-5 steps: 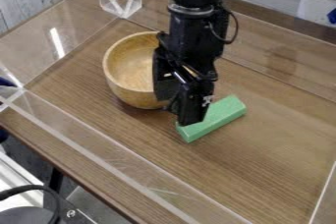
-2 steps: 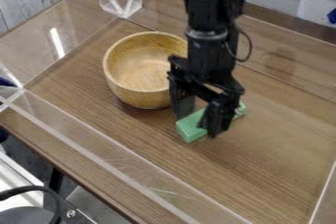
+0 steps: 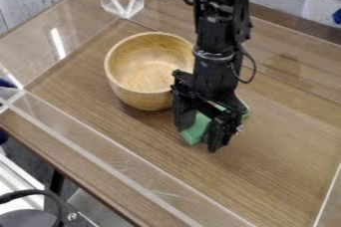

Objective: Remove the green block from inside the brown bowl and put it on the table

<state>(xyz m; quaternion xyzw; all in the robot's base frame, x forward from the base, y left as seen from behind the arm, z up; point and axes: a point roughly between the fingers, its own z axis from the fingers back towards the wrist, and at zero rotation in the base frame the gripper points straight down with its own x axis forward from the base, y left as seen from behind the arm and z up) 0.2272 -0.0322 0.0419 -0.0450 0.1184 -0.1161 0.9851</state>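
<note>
The green block (image 3: pixel 197 128) lies on the desk (image 3: pixel 280 92) beside the brown bowl (image 3: pixel 138 62), between the spread, unclenched fingers of the hand (image 3: pixel 206 131). It looks light, rigid and smooth-faced, so a pinch across its narrow width should suit best.

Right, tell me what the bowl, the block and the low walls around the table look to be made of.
Bowl: apparently wood, light brown with visible grain and a thick rim, matte finish. Block: uniform bright green with flat faces, possibly painted wood or plastic; mostly hidden by the end effector, so hard to say. Walls: clear, with bright glare, likely acrylic or similar plastic.
</note>
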